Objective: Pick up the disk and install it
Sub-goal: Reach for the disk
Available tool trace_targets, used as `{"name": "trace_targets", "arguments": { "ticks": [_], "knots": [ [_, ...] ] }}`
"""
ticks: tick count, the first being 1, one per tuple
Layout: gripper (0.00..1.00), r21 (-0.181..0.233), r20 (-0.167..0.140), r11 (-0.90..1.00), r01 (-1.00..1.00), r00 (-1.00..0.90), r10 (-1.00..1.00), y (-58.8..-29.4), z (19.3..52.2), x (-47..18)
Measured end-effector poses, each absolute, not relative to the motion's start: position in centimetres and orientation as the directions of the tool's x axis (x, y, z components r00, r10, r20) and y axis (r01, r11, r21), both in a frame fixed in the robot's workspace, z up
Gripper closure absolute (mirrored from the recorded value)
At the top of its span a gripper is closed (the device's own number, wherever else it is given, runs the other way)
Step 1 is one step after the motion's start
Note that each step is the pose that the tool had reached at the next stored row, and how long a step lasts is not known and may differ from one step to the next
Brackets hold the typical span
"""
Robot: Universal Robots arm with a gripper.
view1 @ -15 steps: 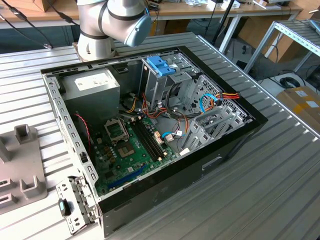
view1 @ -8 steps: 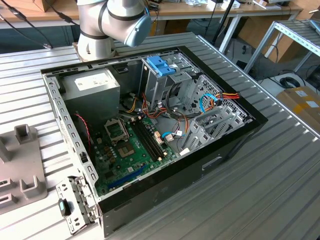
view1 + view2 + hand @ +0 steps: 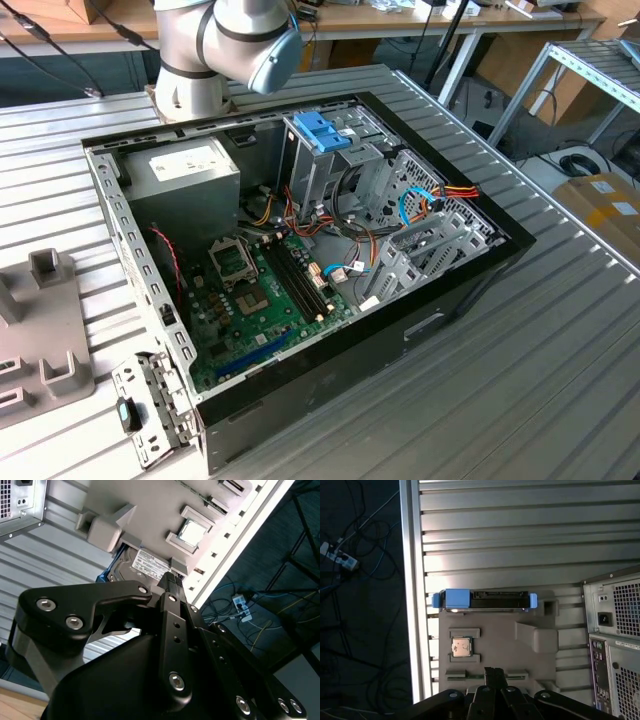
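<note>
Starting at the exterior view's left, the grey fixture tray (image 3: 60, 320) lies on the slatted metal table (image 3: 520, 380). Beside it sits the open computer case (image 3: 420, 330), its drive cage (image 3: 335, 175) topped by a blue handle (image 3: 322, 130). Towards the exterior view's right there are plenty of bare slats, wide open. Over to the first wrist view: dark floor with loose cables (image 3: 365, 605), then the table's edge rail (image 3: 411, 580), and here is the disk (image 3: 495, 600). It stands on its long edge in a slot at the tray's edge, on the side away from the gripper (image 3: 493, 671) and near that rail. Its blue carrier frame caps both ends, with a dark narrow side facing the camera. The second wrist view catches its silver-grey face and white printed label. Bare slats run open beyond the disk, and the case's rear panel stands well apart from it. A processor chip (image 3: 461, 646) sits in its pocket between disk and gripper. The gripper hovers over the tray, pressed together, pinching nothing, clear of the disk.
</note>
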State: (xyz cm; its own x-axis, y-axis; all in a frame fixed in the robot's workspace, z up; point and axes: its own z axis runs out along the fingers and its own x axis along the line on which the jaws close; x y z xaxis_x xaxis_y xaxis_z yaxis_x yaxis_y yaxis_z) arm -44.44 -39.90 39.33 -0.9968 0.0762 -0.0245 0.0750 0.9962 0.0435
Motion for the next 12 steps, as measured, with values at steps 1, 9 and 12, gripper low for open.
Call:
{"name": "trace_targets", "arguments": {
  "ticks": [1, 9, 12],
  "knots": [
    [0.9, 0.044, -0.025, 0.996, 0.075, -0.997, 0.076, -39.89, 39.33, -44.51],
    [0.9, 0.044, -0.025, 0.996, 0.075, -0.997, 0.076, -39.89, 39.33, -45.0],
    [0.9, 0.044, -0.025, 0.996, 0.075, -0.997, 0.076, -39.89, 39.33, -45.21]
  ]
}}
